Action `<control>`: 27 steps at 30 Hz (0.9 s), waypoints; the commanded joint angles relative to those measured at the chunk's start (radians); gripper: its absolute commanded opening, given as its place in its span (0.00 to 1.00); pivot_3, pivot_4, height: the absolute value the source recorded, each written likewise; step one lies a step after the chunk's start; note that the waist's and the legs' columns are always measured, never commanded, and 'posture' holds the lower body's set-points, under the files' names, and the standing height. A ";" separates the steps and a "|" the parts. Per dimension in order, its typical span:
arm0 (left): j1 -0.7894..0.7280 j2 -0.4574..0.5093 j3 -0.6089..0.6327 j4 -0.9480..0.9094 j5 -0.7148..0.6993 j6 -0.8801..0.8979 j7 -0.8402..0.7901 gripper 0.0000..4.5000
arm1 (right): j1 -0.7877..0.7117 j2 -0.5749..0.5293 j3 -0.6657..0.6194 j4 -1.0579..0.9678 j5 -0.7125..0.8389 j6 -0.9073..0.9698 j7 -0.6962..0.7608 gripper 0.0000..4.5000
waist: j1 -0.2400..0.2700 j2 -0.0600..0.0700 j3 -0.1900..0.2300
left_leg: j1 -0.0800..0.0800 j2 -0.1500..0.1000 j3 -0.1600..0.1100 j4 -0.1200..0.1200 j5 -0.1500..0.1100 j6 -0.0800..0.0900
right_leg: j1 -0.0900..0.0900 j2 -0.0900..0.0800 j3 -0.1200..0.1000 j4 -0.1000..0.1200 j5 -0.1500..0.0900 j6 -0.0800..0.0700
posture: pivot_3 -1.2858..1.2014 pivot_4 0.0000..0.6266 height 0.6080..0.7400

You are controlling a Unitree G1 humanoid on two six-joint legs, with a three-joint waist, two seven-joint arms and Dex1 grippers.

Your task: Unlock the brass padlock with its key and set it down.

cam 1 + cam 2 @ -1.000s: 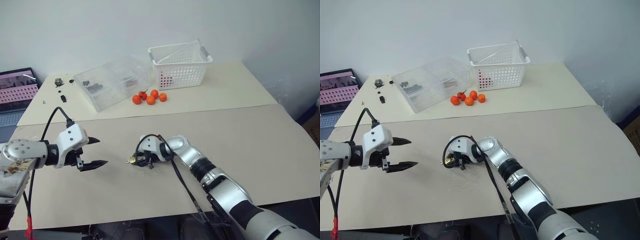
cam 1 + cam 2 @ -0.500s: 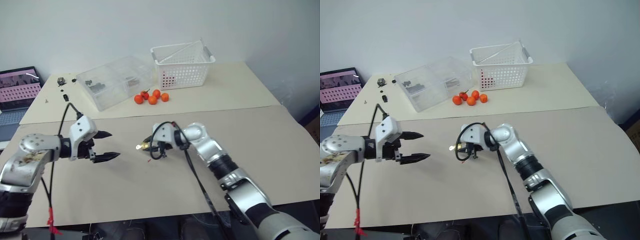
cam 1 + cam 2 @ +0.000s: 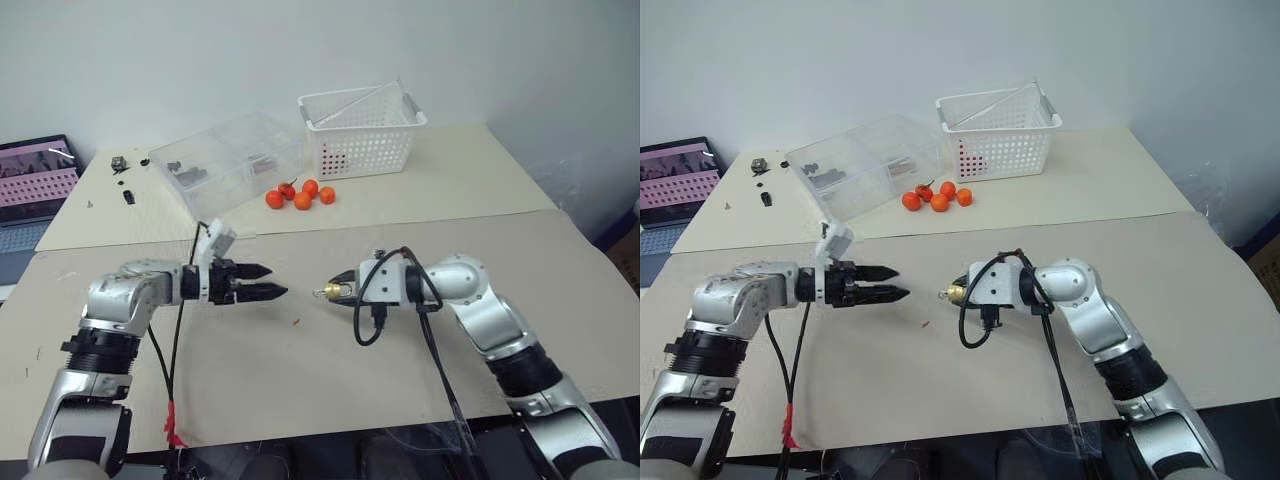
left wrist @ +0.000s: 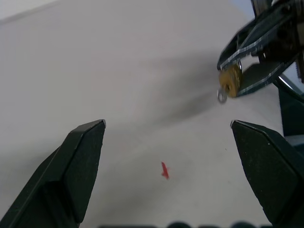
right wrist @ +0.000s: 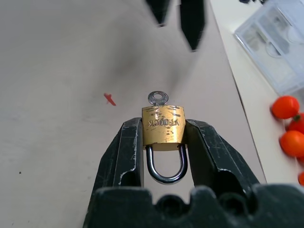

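My right gripper (image 5: 163,124) is shut on the brass padlock (image 5: 163,127), pinching its gold body from both sides above the table, with the silver shackle turned back toward the wrist. The key (image 5: 157,98) sits in the lock's far end, its small round head sticking out. My left gripper (image 3: 275,281) is open and points at the padlock (image 3: 953,294) from the left, a short gap away. In the left wrist view the padlock (image 4: 231,80) and key (image 4: 222,96) hang beyond the open black fingers (image 4: 85,156).
A tiny red speck (image 3: 297,322) lies on the beige table below the grippers. Farther back are several tomatoes (image 3: 300,195), a clear plastic box (image 3: 225,165), a white basket (image 3: 365,135), small dark parts (image 3: 122,165) and a laptop (image 3: 35,185).
My right gripper has lifted the padlock off the table and carried it right. My left gripper has moved right toward it and rolled, still open.
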 commanded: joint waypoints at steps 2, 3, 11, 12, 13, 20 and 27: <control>-0.061 -0.026 -0.008 0.039 -0.036 0.107 -0.011 0.88 | 0.000 -0.007 -0.047 -0.091 0.038 0.059 -0.039 0.21 | 0.007 0.000 0.000 | 0.000 0.000 0.000 0.000 0.000 0.000 | 0.000 0.000 0.000 0.000 0.000 0.000 | 0.52 0.24 1.00; -0.073 -0.036 -0.001 0.051 -0.043 0.128 -0.008 0.84 | 0.000 -0.010 -0.048 -0.098 0.040 0.068 -0.043 0.21 | 0.008 0.000 0.000 | 0.000 0.000 0.000 0.000 0.000 0.000 | 0.001 0.000 0.000 0.000 0.000 0.000 | 0.52 0.24 1.00; -0.084 -0.010 -0.014 -0.022 -0.142 0.209 -0.146 0.51 | 0.011 -0.033 -0.087 -0.175 0.124 0.172 -0.041 0.21 | 0.008 0.000 0.000 | -0.002 0.000 0.000 0.000 0.000 0.000 | 0.000 -0.002 0.000 -0.002 0.000 0.000 | 0.52 0.24 1.00; -0.085 -0.007 -0.017 -0.025 -0.146 0.212 -0.152 0.51 | 0.015 -0.041 -0.090 -0.179 0.130 0.175 -0.036 0.21 | 0.008 0.000 0.000 | -0.002 0.000 0.000 0.000 0.000 0.000 | 0.000 -0.003 0.000 -0.002 0.000 0.000 | 0.52 0.24 1.00; -0.086 -0.005 -0.020 -0.027 -0.149 0.215 -0.156 0.51 | 0.018 -0.051 -0.091 -0.181 0.134 0.175 -0.032 0.21 | 0.008 0.000 0.000 | -0.001 0.000 0.000 0.000 0.000 0.000 | 0.001 -0.003 0.000 -0.003 0.000 0.000 | 0.52 0.24 1.00; -0.052 0.008 -0.038 -0.109 -0.199 0.238 -0.205 0.51 | 0.020 -0.074 -0.080 -0.187 0.155 0.176 -0.038 0.21 | 0.008 0.000 0.000 | -0.002 0.000 0.001 0.000 0.000 0.000 | 0.001 -0.002 0.000 -0.005 0.000 0.000 | 0.52 0.24 1.00; -0.060 -0.018 -0.017 -0.115 -0.242 0.274 -0.178 0.51 | 0.012 -0.078 -0.074 -0.237 0.175 0.202 -0.036 0.21 | 0.013 0.000 0.000 | -0.001 0.000 0.001 0.000 0.000 0.000 | 0.002 -0.003 0.001 -0.005 0.000 0.000 | 0.52 0.24 1.00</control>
